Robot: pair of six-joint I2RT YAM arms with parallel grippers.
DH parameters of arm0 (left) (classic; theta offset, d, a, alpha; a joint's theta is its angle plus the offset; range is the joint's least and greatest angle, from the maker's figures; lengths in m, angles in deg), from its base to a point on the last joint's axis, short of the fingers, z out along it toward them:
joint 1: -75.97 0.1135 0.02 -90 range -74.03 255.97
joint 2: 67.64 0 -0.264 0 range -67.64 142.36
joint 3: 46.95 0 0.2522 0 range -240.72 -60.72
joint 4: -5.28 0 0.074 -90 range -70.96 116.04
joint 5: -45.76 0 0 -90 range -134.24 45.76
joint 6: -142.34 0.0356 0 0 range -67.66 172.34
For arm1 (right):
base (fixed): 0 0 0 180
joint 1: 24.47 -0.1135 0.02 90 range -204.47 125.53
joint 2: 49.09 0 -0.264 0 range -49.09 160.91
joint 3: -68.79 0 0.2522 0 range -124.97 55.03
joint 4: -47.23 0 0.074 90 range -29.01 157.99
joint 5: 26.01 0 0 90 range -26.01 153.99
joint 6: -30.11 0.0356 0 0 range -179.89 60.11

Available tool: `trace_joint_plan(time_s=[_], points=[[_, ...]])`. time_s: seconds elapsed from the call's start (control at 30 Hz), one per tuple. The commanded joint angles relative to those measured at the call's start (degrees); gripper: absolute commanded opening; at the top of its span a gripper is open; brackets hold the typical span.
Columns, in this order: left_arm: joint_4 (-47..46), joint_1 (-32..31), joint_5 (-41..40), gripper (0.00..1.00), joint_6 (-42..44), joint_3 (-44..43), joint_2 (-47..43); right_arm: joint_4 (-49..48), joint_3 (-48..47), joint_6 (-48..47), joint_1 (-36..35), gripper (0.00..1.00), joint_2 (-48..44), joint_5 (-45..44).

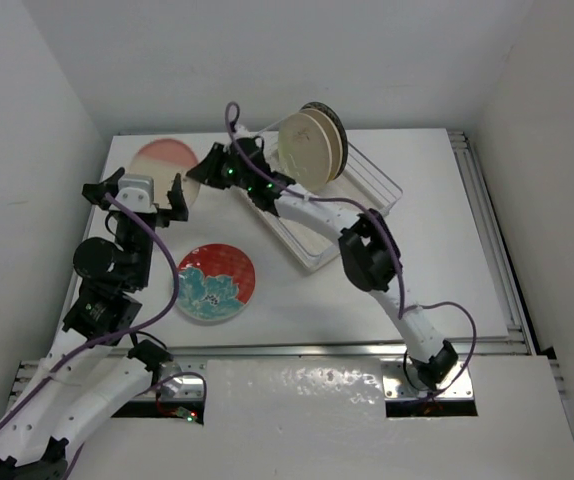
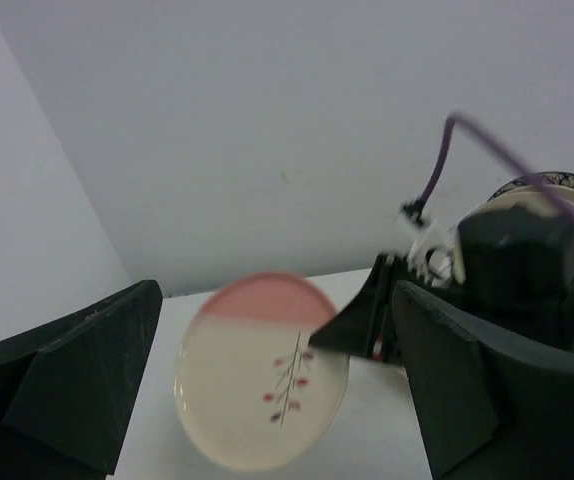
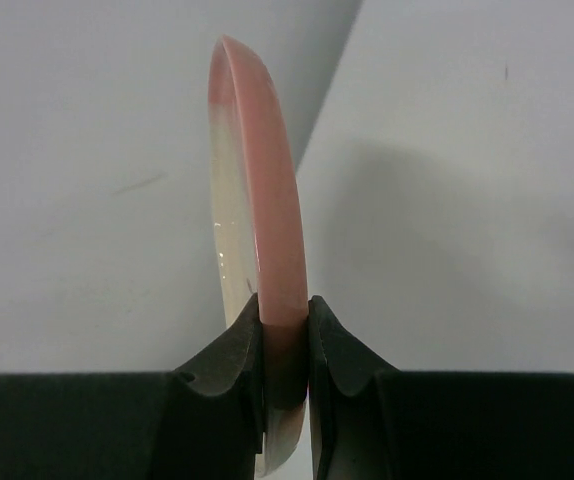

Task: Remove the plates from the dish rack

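At the far left of the table [image 1: 447, 250], the right hand [image 1: 199, 175] pinches a pink-and-cream plate [image 1: 162, 165] by its rim. The right wrist view shows this plate edge-on, its rim clamped between the two fingers [image 3: 237, 360]. The plate is held upright, outside the dish rack [image 1: 312, 255]; whether its lower edge touches the table cannot be told. The left hand [image 1: 142, 192] hangs just beside it, jaws wide and gripping nothing, and in the left wrist view the plate's face shows between the two fingers.

Nearer the arm bases, a red-and-teal floral plate [image 1: 215, 283] lies flat on the table, well apart from the rack. At the rack's far end are the standing plates [image 1: 307, 150], not yet unloaded. Two cream ones can be made out, with a dark-backed plate [image 1: 339, 125] behind them; any further plate would be hidden.

Progress, as judged: one plate delivered, a second in transit and at least three to go, so the task is somewhat under halfway. The step in hand is most likely either a handover to the open left hand or a set-down on the table at far left. The thin rim grip leaves the plate free to swing, so the release calls for care.
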Motion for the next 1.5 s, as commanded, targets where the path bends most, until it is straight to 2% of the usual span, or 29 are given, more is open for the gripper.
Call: trace_joint_plan(time_s=[0.0, 0.3, 0.6, 0.7, 0.83, 0.87, 0.9, 0.97, 1.0, 1.13, 1.17, 1.2, 1.27, 1.43, 1.47], points=[[-1.8, -0.7, -1.3, 0.98, -0.3, -1.6, -0.5, -12.5, -6.1, 7.9, -3.2, 0.0, 0.6, -1.7], [-0.8, -0.8, -1.3, 0.98, -0.8, -0.8, -1.5, -14.2, -10.4, 17.7, -6.7, 0.0, 12.3, -9.9], [-0.7, -0.9, -1.4, 0.98, -1.3, 0.0, -2.0, -12.9, -11.7, 22.6, -7.2, 0.0, 17.6, -18.0], [-0.8, -0.9, -1.5, 0.98, -1.3, 0.4, -2.2, -11.5, -12.7, 25.6, -7.5, 0.0, 20.1, -18.4], [-1.2, -0.9, -2.1, 0.98, -0.8, 0.8, -2.4, -9.7, -12.6, 25.1, -8.4, 0.0, 21.0, -18.8], [-1.4, -0.9, -2.4, 0.99, -0.8, 1.0, -2.5, -9.0, -12.1, 24.8, -9.0, 0.03, 20.8, -18.7], [-1.5, -0.8, -2.7, 0.98, -0.5, 1.0, -2.5, -8.7, -11.9, 24.2, -9.4, 0.11, 20.7, -18.6], [-1.7, -0.9, -2.8, 0.98, -0.4, 1.2, -2.6, -8.2, -10.4, 23.5, -9.9, 0.16, 20.0, -18.5], [-1.8, -0.9, -2.8, 0.98, -0.4, 1.2, -2.6, -7.9, -9.8, 23.4, -10.1, 0.22, 19.7, -18.4], [-1.7, -0.8, -3.2, 0.98, -0.2, 1.2, -3.1, -6.5, -7.1, 22.4, -10.3, 0.37, 18.0, -19.4], [-1.6, -0.9, -3.3, 0.98, -0.1, 1.2, -3.1, -6.1, -7.3, 20.7, -10.2, 0.46, 17.5, -19.7], [-1.6, -0.9, -3.5, 0.99, -0.1, 1.2, -3.1, -5.4, -7.4, 19.9, -10.3, 0.5, 17.3, -19.8], [-1.5, -0.9, -3.5, 0.99, -0.3, 1.3, -3.2, -3.3, -6.5, 18.3, -10.2, 0.55, 15.9, -20.2], [-1.7, -0.9, -3.5, 0.98, -0.2, 1.4, -3.2, -1.9, -3.0, 15.3, -10.2, 0.58, 13.6, -20.6], [-1.7, -0.9, -3.4, 0.98, -0.2, 1.4, -3.1, -1.6, -3.5, 14.4, -10.1, 0.62, 13.4, -20.6]])
